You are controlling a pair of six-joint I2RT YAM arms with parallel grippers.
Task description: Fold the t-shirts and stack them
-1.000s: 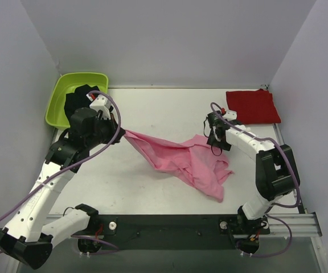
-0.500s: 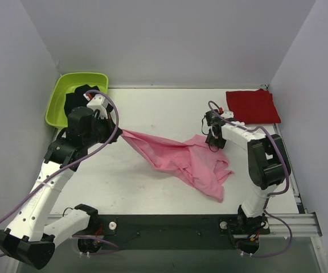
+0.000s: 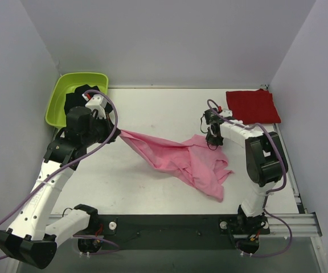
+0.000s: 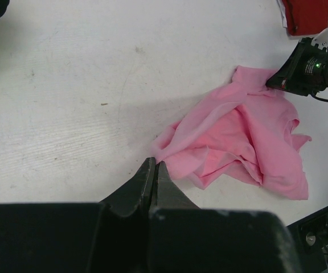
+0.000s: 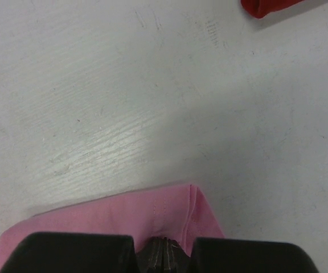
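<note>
pink t-shirt (image 3: 189, 162) lies bunched up in the middle of the white table (image 3: 158, 108) when seen from above. one corner of it is pulled out long to the left, up to my left gripper (image 3: 118, 132). my right gripper (image 3: 210, 142) is at the far right edge of the same shirt. the red t-shirt (image 3: 253, 106) lies flat and folded in the far right corner of the table, well apart from the pink one. a lime green tub (image 3: 58, 99) sits in the far left corner with a black cloth (image 3: 76, 98) in it.

from my left wrist, my left gripper (image 4: 154, 170) has its two fingers pressed tight together, and a corner of the pink t-shirt (image 4: 238, 142) is pinched between them. the rest of the shirt lies crumpled on the table. my right gripper (image 4: 273, 82) touches its far edge. a bit of the red t-shirt (image 4: 309, 14) shows at the top right.

from my right wrist, my right gripper (image 5: 164, 250) is closed all the way on the sewn edge of the pink t-shirt (image 5: 124, 219), which lies flat on the table (image 5: 152, 85). a small piece of the red t-shirt (image 5: 266, 7) peeks in at the top right.
</note>
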